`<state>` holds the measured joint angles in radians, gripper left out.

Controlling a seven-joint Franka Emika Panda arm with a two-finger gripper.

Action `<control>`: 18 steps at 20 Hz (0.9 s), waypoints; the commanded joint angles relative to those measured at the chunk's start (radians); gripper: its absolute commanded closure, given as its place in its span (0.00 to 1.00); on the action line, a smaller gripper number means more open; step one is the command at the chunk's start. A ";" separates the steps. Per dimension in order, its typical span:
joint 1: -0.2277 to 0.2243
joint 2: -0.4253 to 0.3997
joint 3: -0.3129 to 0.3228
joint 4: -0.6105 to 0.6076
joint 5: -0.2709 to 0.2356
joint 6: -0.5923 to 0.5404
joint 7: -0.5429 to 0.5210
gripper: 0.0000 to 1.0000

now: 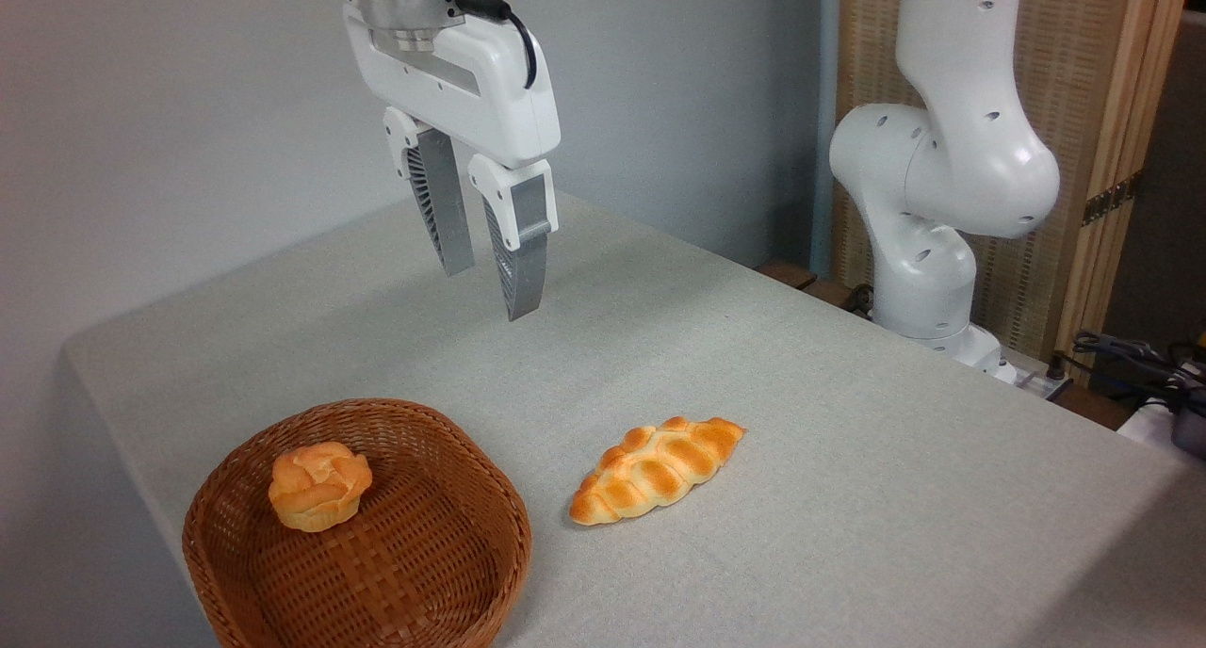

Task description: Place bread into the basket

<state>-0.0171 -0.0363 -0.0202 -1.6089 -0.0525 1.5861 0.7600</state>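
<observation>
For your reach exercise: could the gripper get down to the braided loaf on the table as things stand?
Probably yes. The gripper hangs open above the table, and the braided loaf lies alone beside the basket, nothing covering it.

Bun sitting in the basket, loaf lying beside it on the table

The bread (pixel 318 487) is sitting inside the basket (pixel 443 573), toward its left rear wall, and the basket is resting on the table (pixel 848 497) at the near left corner. The braided loaf (pixel 657 469) is lying on the table just right of the basket, apart from it. The gripper (pixel 488 288) is hanging well above the table, behind both, its fingers parted and holding nothing. The arm's base (pixel 933 252) is standing at the table's far right edge.
</observation>
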 commanded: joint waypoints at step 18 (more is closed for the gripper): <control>-0.009 0.001 -0.007 -0.002 0.042 0.008 -0.068 0.00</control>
<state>-0.0199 -0.0357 -0.0289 -1.6096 -0.0281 1.5861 0.7085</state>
